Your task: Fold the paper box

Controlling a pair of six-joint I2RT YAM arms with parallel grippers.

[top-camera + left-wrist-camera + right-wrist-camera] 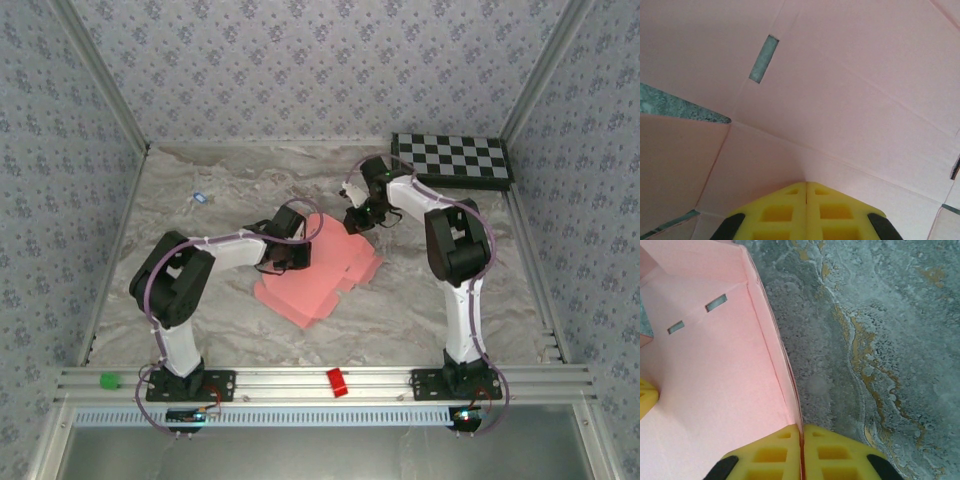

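The box is seen mid-desk as a largely flat pink sheet, with one side flap raised along its right edge. The flap's thin edge is between the closing fingers of the right pincer. The left pincer is clenched, its tips pressed together over the sheet's inner panel beside a crease; contact with the card cannot be told. Slots are cut in the card. A checkerboard lies well apart at the far right corner, and a red block lies on the near rail. Bare desk is left all around the sheet.
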